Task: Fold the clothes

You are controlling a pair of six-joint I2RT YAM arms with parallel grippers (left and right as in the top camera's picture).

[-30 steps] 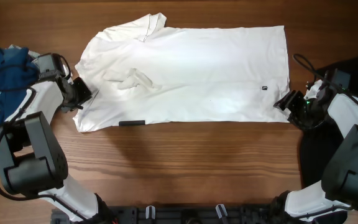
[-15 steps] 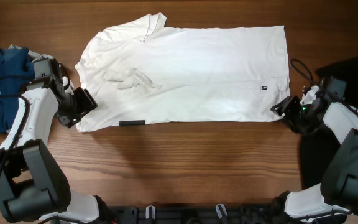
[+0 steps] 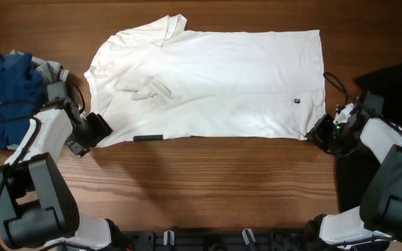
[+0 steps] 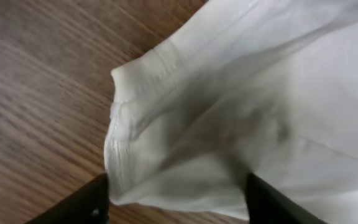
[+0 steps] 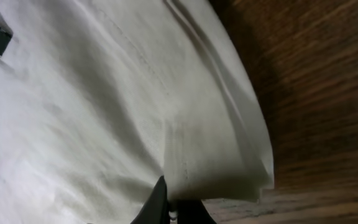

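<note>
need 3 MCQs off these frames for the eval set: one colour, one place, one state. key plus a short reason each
1. What colour is the visible face of the T-shirt?
A. White
B. Black
C. Red

2. Where does the blue garment lie?
A. On top of the T-shirt
B. At the right end of the table
C. At the left end of the table

3. What is the state of the right gripper?
A. Wide open, raised clear of the T-shirt
B. Shut on the T-shirt's hem corner
C. Shut on the blue garment

Key:
1 A: the spread fabric is white in all three views.
2 C: the overhead view shows it bunched at the left end, apart from the T-shirt.
3 B: the right wrist view shows the fingers closed together at the hem corner.
</note>
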